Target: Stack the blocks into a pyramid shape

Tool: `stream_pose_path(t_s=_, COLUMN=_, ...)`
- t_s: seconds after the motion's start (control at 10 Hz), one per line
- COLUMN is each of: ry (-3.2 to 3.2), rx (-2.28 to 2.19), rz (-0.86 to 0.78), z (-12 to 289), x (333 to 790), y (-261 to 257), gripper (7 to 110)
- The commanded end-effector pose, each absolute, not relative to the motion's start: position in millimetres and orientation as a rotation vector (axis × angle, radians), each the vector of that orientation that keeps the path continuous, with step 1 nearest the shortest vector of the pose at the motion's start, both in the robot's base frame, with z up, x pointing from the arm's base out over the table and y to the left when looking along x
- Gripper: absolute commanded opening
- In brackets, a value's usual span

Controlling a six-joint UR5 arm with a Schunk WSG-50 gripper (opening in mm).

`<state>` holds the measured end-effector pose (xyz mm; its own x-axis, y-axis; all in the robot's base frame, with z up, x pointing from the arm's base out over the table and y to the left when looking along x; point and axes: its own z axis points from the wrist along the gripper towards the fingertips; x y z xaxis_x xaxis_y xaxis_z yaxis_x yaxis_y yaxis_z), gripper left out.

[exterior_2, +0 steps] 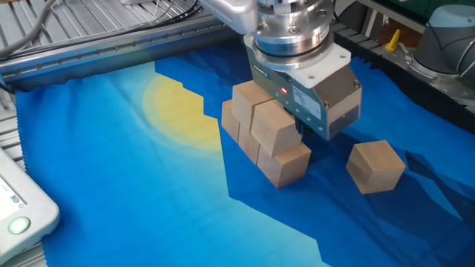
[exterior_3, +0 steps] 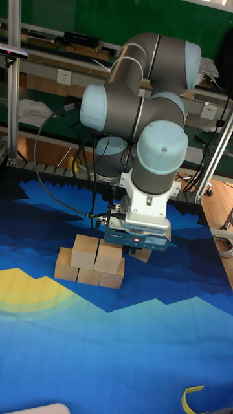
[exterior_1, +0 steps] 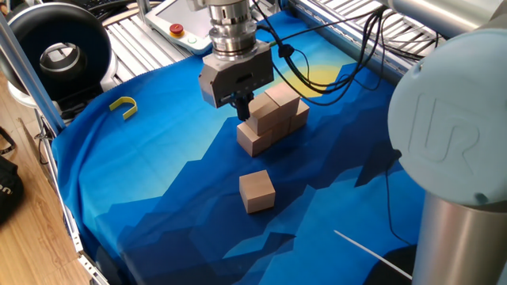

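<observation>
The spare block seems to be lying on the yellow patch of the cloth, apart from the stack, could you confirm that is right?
Not quite: the spare block lies on the blue part of the cloth, not the yellow patch. It is indeed apart from the stack; the yellow patch is on the stack's other side. The other fixed view shows this.

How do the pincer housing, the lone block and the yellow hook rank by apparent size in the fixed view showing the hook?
1. Pincer housing, though it sits nearer the camera's height.
2. Lone block.
3. Yellow hook, clearly smallest.
</observation>
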<state>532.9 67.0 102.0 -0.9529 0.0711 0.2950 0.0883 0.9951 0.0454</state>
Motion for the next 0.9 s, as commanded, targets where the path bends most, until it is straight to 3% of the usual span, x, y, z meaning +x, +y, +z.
stream_pose_path(t_s=0.0, ry=-2.897, rx=-0.236, rz=-0.089, z=123, x=544, y=70, gripper=7)
stream_pose_path(t_s=0.2, ry=-3.048, rx=-0.302, rz=0.001, z=150, x=577, y=47, gripper=7)
stream_pose_path(t_s=0.3, ry=-3.169, rx=-0.334, rz=0.023, z=167, x=616, y=32, gripper=7)
stream_pose_path(t_s=0.6, ry=-3.246, rx=-0.331, rz=-0.009, z=209, x=667, y=14, gripper=7)
stream_pose_path(t_s=0.8, ry=-3.303, rx=-0.347, rz=-0.056, z=216, x=685, y=17, gripper=7)
